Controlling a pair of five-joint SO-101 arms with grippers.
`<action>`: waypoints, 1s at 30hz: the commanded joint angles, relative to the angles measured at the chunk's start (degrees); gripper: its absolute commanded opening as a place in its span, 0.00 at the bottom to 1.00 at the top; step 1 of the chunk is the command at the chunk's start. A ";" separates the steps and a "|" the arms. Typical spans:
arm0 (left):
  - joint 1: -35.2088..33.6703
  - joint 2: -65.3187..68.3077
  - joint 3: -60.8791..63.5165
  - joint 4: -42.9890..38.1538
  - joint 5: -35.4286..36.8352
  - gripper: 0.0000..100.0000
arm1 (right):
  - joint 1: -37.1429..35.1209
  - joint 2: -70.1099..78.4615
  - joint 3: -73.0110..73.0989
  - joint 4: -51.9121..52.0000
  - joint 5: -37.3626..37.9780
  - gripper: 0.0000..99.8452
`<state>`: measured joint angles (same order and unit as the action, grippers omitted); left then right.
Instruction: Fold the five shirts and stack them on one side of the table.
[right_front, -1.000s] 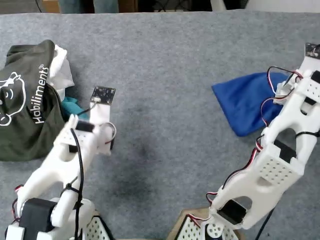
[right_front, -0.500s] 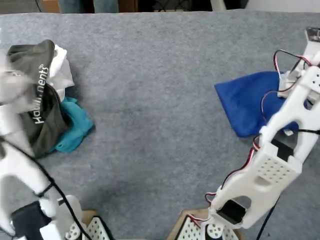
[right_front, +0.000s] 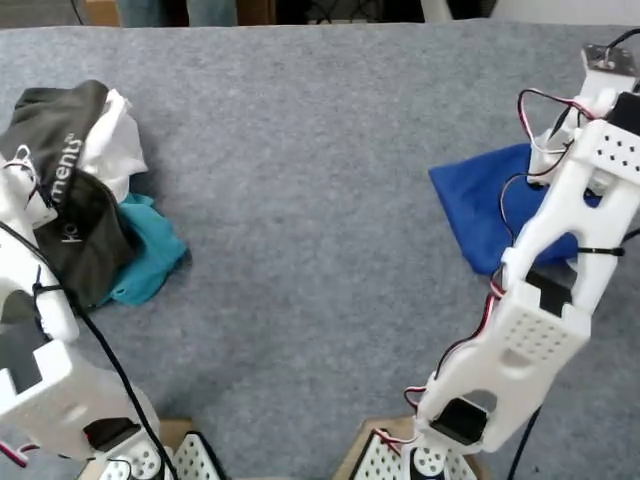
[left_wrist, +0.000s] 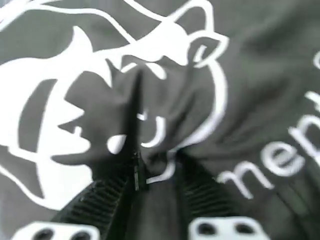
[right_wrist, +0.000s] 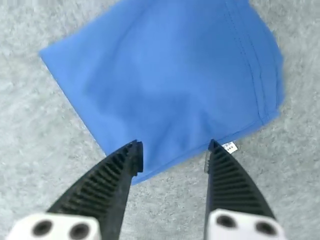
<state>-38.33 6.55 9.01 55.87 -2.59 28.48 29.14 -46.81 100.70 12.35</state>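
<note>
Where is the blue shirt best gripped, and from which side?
Probably pinch the blue shirt at the edge by its tag, from straight above: it lies flat, so only an edge gives the jaws purchase. The right gripper hangs open over that edge.

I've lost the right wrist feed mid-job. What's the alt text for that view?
The right hand, fingers open, hangs over the edge of a folded blue shirt lying flat on the grey table cover. A small white tag sticks out from the shirt's edge beside one fingertip.
</note>
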 joint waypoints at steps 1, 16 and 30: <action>-0.48 -1.32 -3.38 4.57 -3.52 0.04 | -0.97 -6.55 -1.89 0.44 -1.76 0.20; 20.53 -34.29 -12.79 31.47 -4.40 0.03 | -1.05 -16.84 7.60 0.26 -1.23 0.20; 73.01 -40.62 -7.43 32.18 -4.40 0.03 | -1.32 -16.31 7.96 0.18 -1.14 0.20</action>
<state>26.11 -35.74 -0.22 88.31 -6.64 27.96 15.34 -38.99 100.79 11.12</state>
